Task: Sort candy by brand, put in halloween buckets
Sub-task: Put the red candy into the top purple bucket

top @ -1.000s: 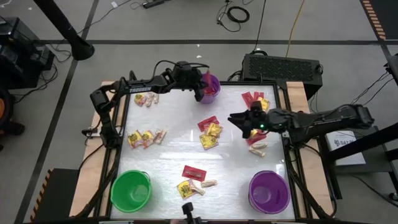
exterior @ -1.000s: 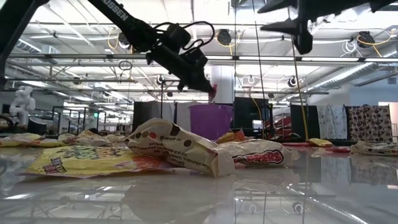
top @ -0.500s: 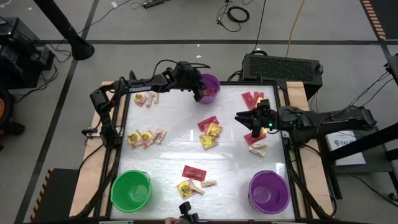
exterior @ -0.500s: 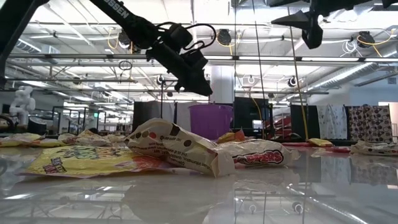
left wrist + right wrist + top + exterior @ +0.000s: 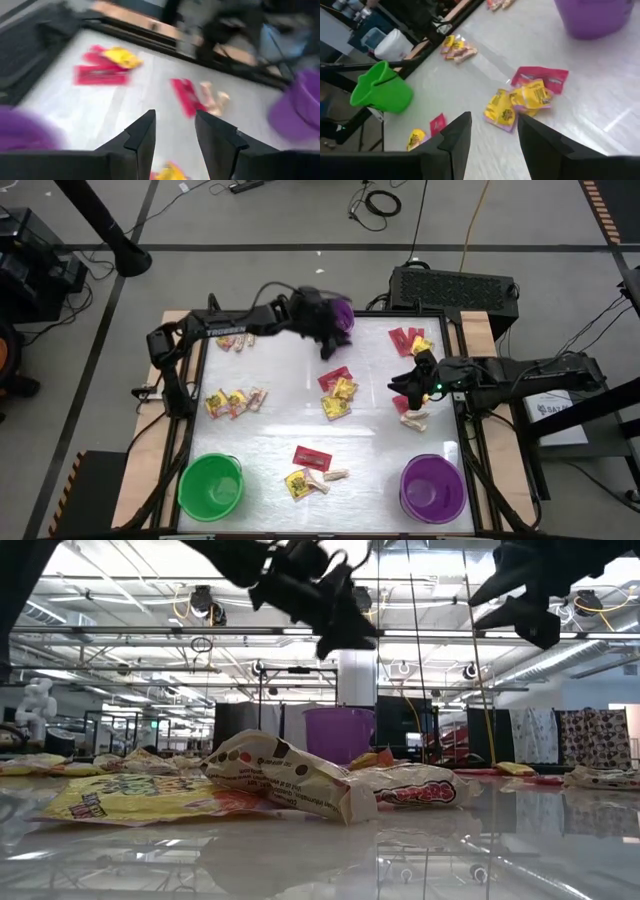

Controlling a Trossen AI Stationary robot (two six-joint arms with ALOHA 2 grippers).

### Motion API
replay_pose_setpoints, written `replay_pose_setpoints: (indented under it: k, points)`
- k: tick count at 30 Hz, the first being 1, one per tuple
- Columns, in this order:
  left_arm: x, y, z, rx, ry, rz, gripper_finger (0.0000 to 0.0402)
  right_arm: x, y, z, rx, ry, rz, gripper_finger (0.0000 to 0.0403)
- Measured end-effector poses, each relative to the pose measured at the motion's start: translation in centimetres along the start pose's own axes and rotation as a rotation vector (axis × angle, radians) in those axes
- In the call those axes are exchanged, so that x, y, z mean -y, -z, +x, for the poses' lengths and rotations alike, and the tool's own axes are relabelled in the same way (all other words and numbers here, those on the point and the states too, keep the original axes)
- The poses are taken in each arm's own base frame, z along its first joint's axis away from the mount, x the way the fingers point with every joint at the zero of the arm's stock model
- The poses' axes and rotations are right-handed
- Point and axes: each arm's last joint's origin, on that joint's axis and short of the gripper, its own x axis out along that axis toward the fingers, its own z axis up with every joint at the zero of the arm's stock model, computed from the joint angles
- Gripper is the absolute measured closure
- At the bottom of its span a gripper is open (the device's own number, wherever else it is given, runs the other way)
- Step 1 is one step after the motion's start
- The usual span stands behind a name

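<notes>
Candy lies in small clusters on the white table: red and yellow packets (image 5: pixel 336 392) at the centre, yellow and tan pieces (image 5: pixel 235 402) on the left, more (image 5: pixel 309 471) near the front. One purple bucket (image 5: pixel 342 310) stands at the far edge. A green bucket (image 5: pixel 210 485) and a second purple bucket (image 5: pixel 432 488) stand at the near edge. My left gripper (image 5: pixel 175 132) hangs open and empty just nearer than the far bucket (image 5: pixel 328 345). My right gripper (image 5: pixel 495 135) is open and empty above the right-hand candy (image 5: pixel 402 385).
More candy lies at the far left (image 5: pixel 232 338), the far right (image 5: pixel 410 340) and under my right arm (image 5: pixel 414 417). A dark vented box (image 5: pixel 452 288) stands behind the table's far edge. Bare tabletop lies between the centre cluster and the near buckets.
My left gripper held a red piece over the far purple bucket; the piece is gone from its tips. It has since swung up and away from the bucket toward the table's centre. My right gripper has drawn back toward the right edge and tipped downward.
</notes>
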Motion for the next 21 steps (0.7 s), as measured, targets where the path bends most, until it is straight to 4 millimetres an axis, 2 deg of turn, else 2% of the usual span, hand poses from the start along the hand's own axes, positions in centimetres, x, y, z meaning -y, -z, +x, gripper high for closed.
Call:
replay_pose_setpoints:
  k: [5,10,14,19,21]
  points:
    - [5.7,0.8,2.3,-0.023,0.025,0.269,0.0258,-0.3,0.0,-0.4,-0.047,-0.081,0.005,0.0248]
    - [9.5,1.8,5.0,0.027,0.007,0.423,0.0258,-0.3,-0.1,-1.5,-0.057,-0.163,-0.004,0.0248]
    - [10.8,2.9,7.7,0.078,0.043,0.386,0.0258,-0.3,-0.5,-2.6,-0.006,-0.206,-0.049,0.0248]
    - [10.8,4.8,12.7,0.007,0.068,0.301,0.0258,-0.1,-0.8,-3.9,0.059,-0.230,-0.073,0.0248]
    - [11.0,5.0,14.6,0.006,0.085,0.302,0.0259,0.0,-0.8,-4.1,0.075,-0.229,-0.073,0.0248]
